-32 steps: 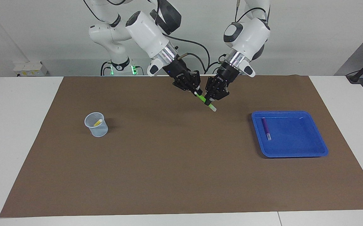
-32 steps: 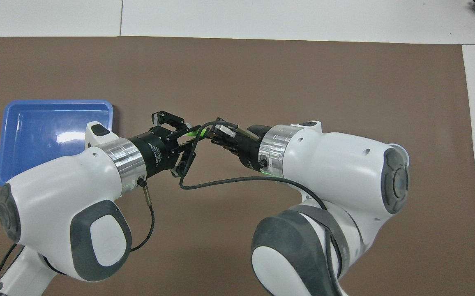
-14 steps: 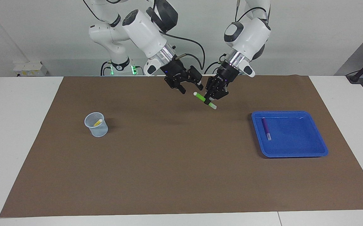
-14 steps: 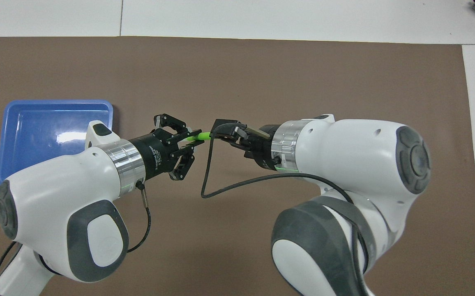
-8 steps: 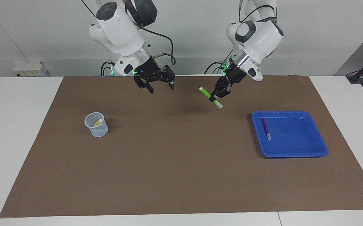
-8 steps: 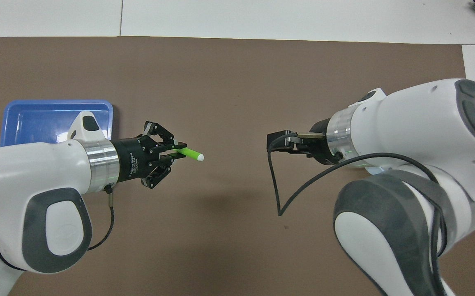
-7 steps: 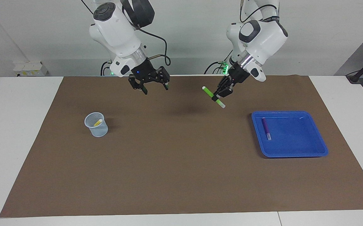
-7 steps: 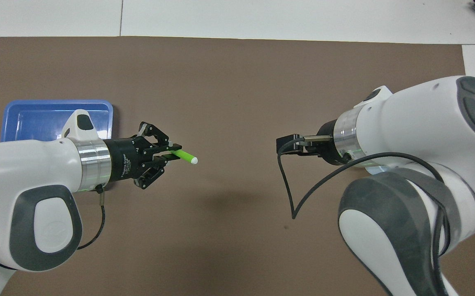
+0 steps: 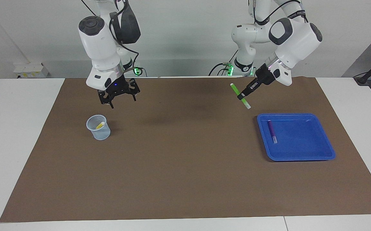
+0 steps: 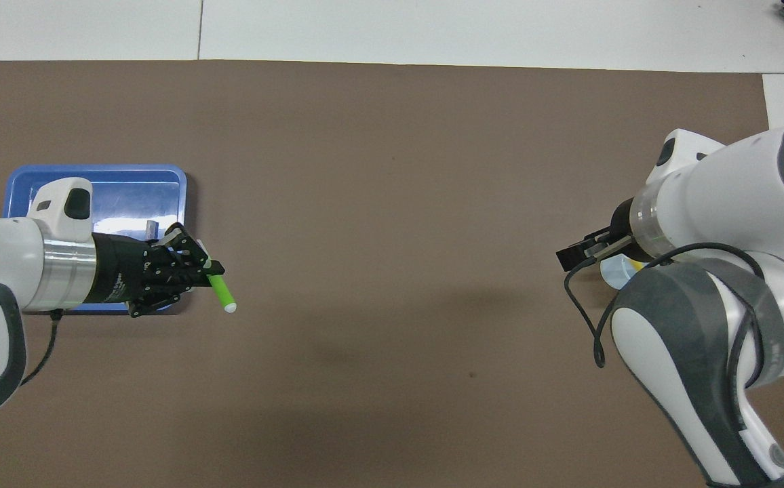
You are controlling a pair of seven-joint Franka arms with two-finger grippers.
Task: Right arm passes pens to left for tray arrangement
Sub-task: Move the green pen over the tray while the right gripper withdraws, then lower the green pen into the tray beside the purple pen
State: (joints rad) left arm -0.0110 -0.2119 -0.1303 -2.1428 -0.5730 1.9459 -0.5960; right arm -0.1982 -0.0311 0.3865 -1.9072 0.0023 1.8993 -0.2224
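My left gripper is shut on the bright green pen and holds it tilted in the air over the mat, beside the corner of the blue tray nearest the robots. In the overhead view the left gripper with the green pen covers the tray's edge. A purple pen lies in the tray. My right gripper is open and empty, raised over the mat just on the robots' side of the clear plastic cup. The yellow pen stands in that cup.
A brown mat covers most of the white table. In the overhead view the right gripper and its arm hide most of the cup.
The right gripper let go of the green pen, opened and drew away to over the cup. The left gripper kept the pen and carried it toward the tray.
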